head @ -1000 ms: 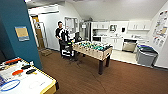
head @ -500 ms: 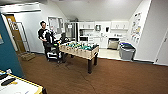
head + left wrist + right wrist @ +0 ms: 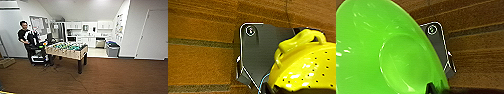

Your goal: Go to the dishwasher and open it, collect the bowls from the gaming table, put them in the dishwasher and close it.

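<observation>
1. The gaming table (image 3: 67, 50), a table-football table with a green field and rods, stands left of centre on the brown wood floor (image 3: 112, 77), at middle distance.
2. A person (image 3: 25, 37) in a dark top stands just beyond the table's far left end, beside a dark control rig on a cart (image 3: 37, 56).
3. The dishwasher (image 3: 100, 42), with a grey steel front, sits in the far kitchen run, right of centre, under white wall cabinets (image 3: 105, 25). Its front looks upright and closed, though it is small and blurred.
4. A grey bin (image 3: 112, 48) with a dark blue top stands near the right wall, just in front of the kitchen area.
5. In the right wrist view a bright green bowl (image 3: 383, 55) shows large and close to the camera, above the floor planks. Whether the right pincer grips it I cannot tell; its fingers are not readable.
6. In the left wrist view a yellow-green bowl (image 3: 305, 65), perforated with small holes and bearing a loop handle, sits close to the camera over the floor. The left pincer's state cannot be told either.
</observation>
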Controlling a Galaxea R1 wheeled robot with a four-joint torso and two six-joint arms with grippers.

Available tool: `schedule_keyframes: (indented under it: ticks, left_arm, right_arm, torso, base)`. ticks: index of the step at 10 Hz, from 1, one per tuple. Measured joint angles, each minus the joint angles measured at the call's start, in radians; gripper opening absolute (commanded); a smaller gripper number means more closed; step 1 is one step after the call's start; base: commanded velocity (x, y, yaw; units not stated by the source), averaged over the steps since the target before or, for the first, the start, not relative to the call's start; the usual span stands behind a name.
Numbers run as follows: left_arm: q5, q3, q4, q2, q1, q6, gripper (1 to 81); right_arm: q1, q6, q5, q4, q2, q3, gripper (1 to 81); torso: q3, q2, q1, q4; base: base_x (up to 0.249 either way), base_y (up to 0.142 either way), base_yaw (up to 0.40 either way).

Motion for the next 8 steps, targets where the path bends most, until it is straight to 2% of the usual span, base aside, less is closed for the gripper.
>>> schedule_keyframes:
  ticks: [1, 8]
  left_arm:
    - [-0.005, 0.0, 0.0, 0.0, -0.002, 0.0, 1.0]
    - [-0.004, -0.001, 0.001, -0.004, 0.007, 0.0, 1.0]
  right_arm:
    - [0.0, 0.0, -0.004, -0.001, 0.0, 0.0, 1.0]
    - [0.001, 0.0, -0.006, -0.002, 0.003, 0.001, 1.0]
  torso:
    - [0.0, 0.0, 0.0, 0.0]
    - [0.0, -0.001, 0.0, 0.0]
  base:
    - [0.0, 0.0, -0.099]
    - [0.099, 0.0, 0.0]
